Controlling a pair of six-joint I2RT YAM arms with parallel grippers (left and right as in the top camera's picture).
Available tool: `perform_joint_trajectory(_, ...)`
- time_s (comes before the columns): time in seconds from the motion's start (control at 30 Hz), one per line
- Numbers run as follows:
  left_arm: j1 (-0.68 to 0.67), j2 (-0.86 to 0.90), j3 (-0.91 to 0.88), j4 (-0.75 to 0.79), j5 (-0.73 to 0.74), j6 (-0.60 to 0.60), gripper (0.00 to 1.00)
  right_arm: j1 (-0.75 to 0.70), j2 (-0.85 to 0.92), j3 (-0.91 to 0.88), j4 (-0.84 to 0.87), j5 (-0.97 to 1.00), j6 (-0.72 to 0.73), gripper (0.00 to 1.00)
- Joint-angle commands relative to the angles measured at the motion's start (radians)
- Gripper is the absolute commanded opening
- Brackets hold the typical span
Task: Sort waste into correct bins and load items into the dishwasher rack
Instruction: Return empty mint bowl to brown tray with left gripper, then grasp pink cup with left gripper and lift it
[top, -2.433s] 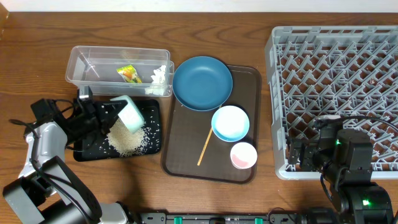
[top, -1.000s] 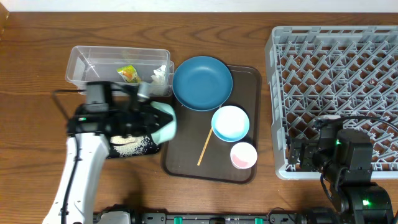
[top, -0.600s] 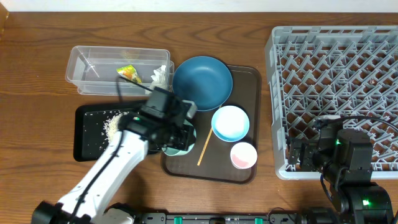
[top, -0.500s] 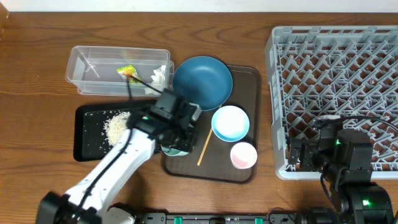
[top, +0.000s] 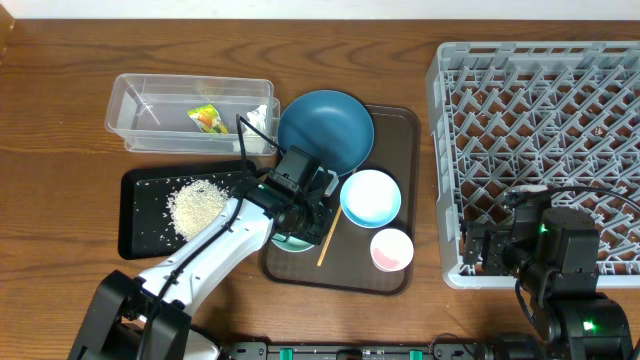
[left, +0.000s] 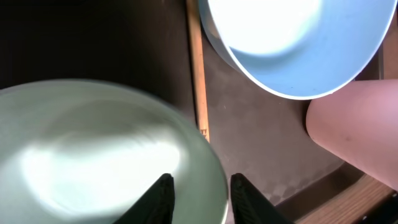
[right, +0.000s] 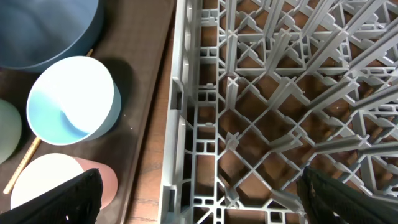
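Pale mint bowl (left: 93, 149) sits at the left front part of the brown tray (top: 400, 140), with the left claw (left: 200, 182) open at its rim. One finger is inside the rim and the other outside, parted with a gap around the bowl's edge. Whether the bowl rests on the tray or hangs just above it cannot be told. A chopstick (top: 330, 238) lies just beside the bowl on its right. Past it are the light blue bowl (top: 370, 197) and, nearer the front, the pink cup (top: 391, 249). The dark blue dish (top: 325, 133) lies at the tray's back left corner.

Left of the tray, a heap of rice (top: 195, 205) lies in the black tray (top: 140, 240). Behind that, the clear tub (top: 130, 110) holds the wrapper (top: 207, 118) and the tissue (top: 258, 120).

The right claw (right: 202, 199) hangs over the front left edge of the rack (top: 540, 140), fingers spread wide and holding nothing.
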Motion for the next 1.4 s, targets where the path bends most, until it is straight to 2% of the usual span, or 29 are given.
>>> perform_joint_trajectory(0.0, 0.0, -0.003, 0.004, -0.005, -0.016, -0.015, 0.37, 0.012, -0.001, 0.017, -0.002, 0.003, 0.002, 0.99)
perform_joint_trajectory(0.07, 0.0, -0.017, 0.011, -0.011, -0.013, -0.037, 0.43, 0.012, -0.001, 0.017, -0.002, 0.003, 0.002, 0.99)
perform_joint_trajectory(0.37, -0.002, -0.177, 0.043, -0.005, 0.159, -0.037, 0.48, 0.012, -0.001, 0.017, -0.002, 0.003, 0.002, 0.99)
perform_joint_trajectory(0.53, -0.048, -0.201, 0.043, 0.003, 0.165, -0.036, 0.52, 0.012, -0.001, 0.017, -0.002, 0.003, 0.002, 0.99)
perform_joint_trajectory(0.7, -0.142, -0.188, 0.043, 0.05, 0.145, -0.036, 0.52, 0.012, -0.001, 0.017, -0.002, 0.003, 0.002, 0.99)
perform_joint_trajectory(0.93, -0.256, -0.159, 0.043, 0.063, 0.017, -0.037, 0.52, 0.012, -0.001, 0.017, -0.002, 0.003, 0.002, 0.99)
perform_joint_trajectory(1.3, -0.308, 0.027, 0.043, 0.175, 0.002, -0.098, 0.52, 0.012, -0.001, 0.017, -0.002, 0.003, 0.002, 0.99)
perform_joint_trajectory(1.37, -0.308, 0.064, 0.043, 0.187, 0.002, -0.109, 0.48, 0.012, -0.001, 0.017, -0.002, 0.003, 0.002, 0.99)
